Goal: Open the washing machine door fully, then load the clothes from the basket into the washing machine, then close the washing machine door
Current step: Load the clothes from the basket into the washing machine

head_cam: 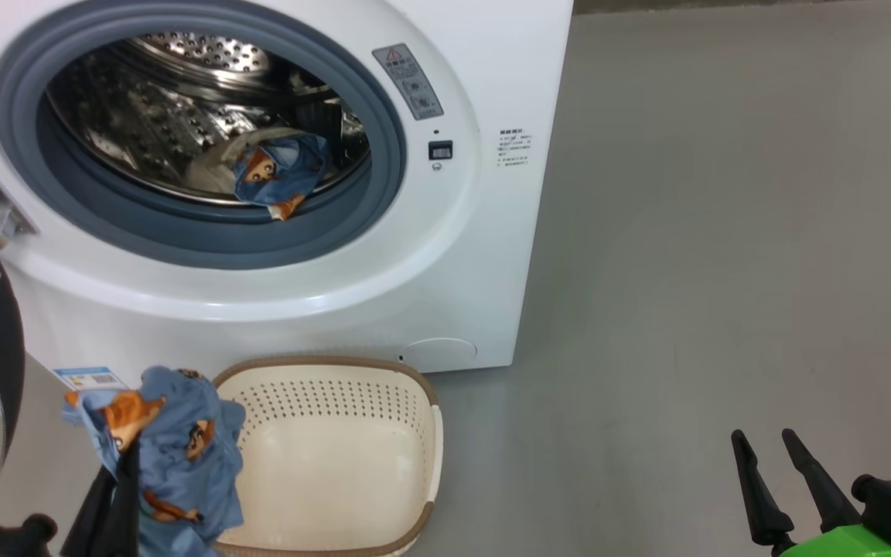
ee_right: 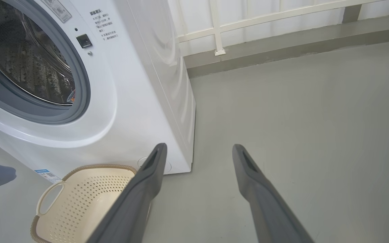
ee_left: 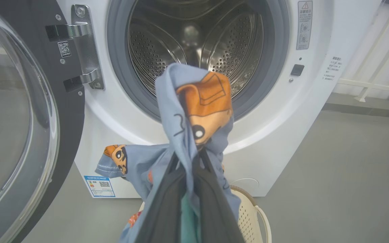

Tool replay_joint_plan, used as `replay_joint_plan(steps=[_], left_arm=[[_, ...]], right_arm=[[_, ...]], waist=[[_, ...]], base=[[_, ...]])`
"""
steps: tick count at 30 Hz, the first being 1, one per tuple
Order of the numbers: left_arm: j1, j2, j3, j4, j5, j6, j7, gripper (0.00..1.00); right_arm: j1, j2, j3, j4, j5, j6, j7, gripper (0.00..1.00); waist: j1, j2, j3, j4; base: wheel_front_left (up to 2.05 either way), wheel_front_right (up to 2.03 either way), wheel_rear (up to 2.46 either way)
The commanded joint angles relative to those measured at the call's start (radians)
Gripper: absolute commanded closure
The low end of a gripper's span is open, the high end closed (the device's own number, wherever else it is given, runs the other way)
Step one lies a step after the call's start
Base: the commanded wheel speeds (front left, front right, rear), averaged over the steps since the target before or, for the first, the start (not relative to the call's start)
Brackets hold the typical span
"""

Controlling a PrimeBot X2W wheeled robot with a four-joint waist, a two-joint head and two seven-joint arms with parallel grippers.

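Observation:
The white washing machine (head_cam: pixel 484 255) stands with its door (ee_left: pixel 15 111) swung wide open to the left. One light-blue printed garment (head_cam: pixel 279 174) lies at the front of the steel drum. My left gripper (ee_left: pixel 187 158) is shut on another blue garment (head_cam: pixel 175 449) with orange cartoon figures, held up beside the left end of the basket (head_cam: pixel 337 456), in front of the drum opening (ee_left: pixel 198 44). The cream basket looks bare inside. My right gripper (head_cam: pixel 762 437) hangs open over the floor at the lower right, with nothing between its fingers (ee_right: pixel 147 179).
Bare grey floor (head_cam: pixel 724 232) stretches to the right of the machine. A white railing (ee_right: pixel 248 23) runs along the wall behind it. A blue label sticker (ee_left: pixel 100 185) sits low on the machine's front, next to the door.

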Motion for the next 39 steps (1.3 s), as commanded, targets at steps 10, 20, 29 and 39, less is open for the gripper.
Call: replay_joint_plan(steps=[10, 20, 29, 39], left_arm=[[-0.252, 0.074, 0.016, 0.009, -0.051, -0.002, -0.006, 1.00], [-0.571, 0.158, -0.053, 0.137, -0.102, -0.002, -0.006, 1.00], [-0.825, 0.221, -0.117, 0.314, -0.141, -0.002, -0.006, 1.00], [-1.048, 0.249, -0.243, 0.582, -0.200, -0.002, -0.006, 1.00]], right_arm=[[-0.082, 0.016, 0.022, -0.037, -0.013, 0.002, -0.005, 0.00], [-0.166, 0.053, 0.028, -0.050, -0.027, 0.002, -0.005, 0.00], [-0.242, 0.081, 0.049, -0.062, -0.037, 0.002, -0.005, 0.00], [-0.287, 0.104, 0.079, -0.067, -0.044, 0.002, -0.005, 0.00]], waist=[[0.0000, 0.0000, 0.118, -0.022], [0.0000, 0.0000, 0.260, -0.060], [0.0000, 0.0000, 0.377, -0.113], [0.0000, 0.0000, 0.450, -0.156]], base=[[0.00, 0.00, 0.00], [0.00, 0.00, 0.00], [0.00, 0.00, 0.00], [0.00, 0.00, 0.00]])
